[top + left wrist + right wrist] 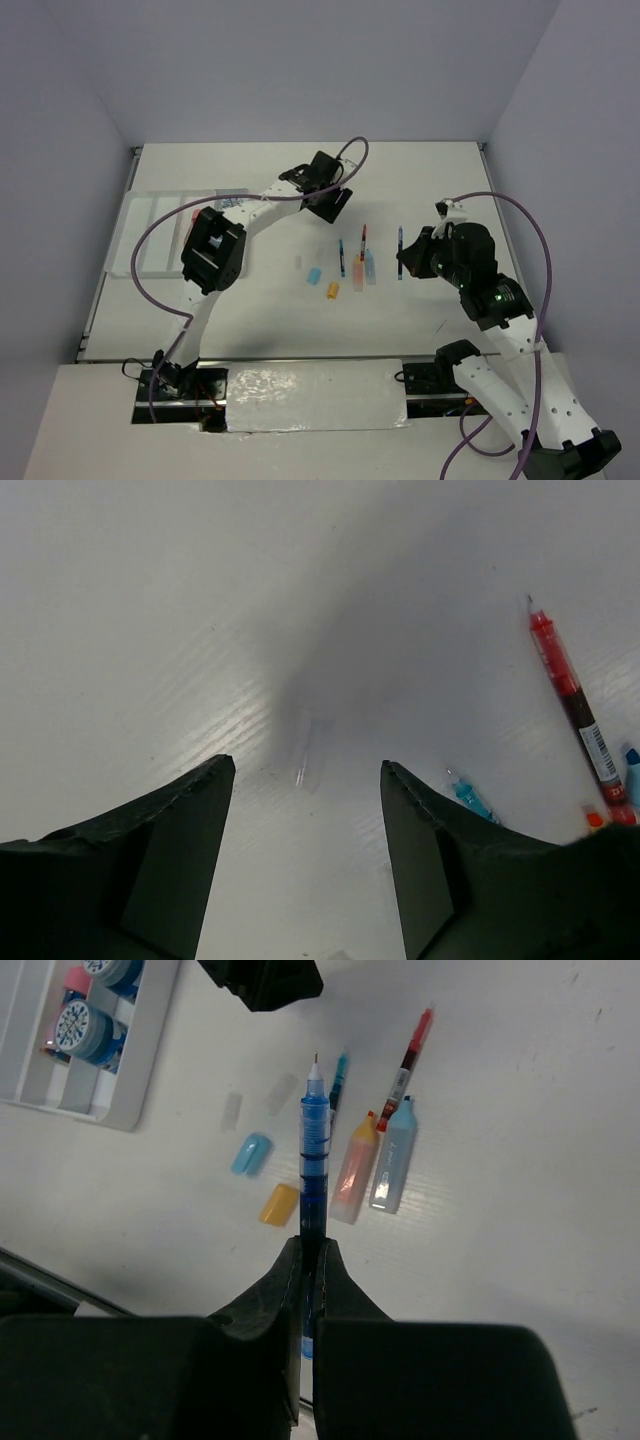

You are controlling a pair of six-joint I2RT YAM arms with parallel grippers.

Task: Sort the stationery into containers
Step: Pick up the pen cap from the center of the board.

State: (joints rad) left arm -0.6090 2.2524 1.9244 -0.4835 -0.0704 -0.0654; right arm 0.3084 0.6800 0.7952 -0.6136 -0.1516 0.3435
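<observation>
My right gripper (pixel 312 1243) is shut on a blue pen (pixel 315 1145) and holds it above the table; in the top view this gripper (pixel 407 257) is right of the loose items. On the table lie a red pen (pixel 408 1060), a thin blue pen (pixel 338 1080), a peach piece (pixel 355 1168), a light-blue piece (pixel 393 1163), a light-blue cap (pixel 250 1153), an orange cap (pixel 279 1204) and clear pieces (pixel 232 1108). My left gripper (pixel 305 765) is open and empty above a clear piece (pixel 308 748). The white tray (pixel 150 235) holds blue-white rolls (pixel 88 1028) and a pink cylinder (pixel 75 978).
The left arm (pixel 260 210) stretches from the near edge over the tray's right end. Grey walls close in the table at the back and sides. A purple cable (pixel 520 215) loops beside the right arm.
</observation>
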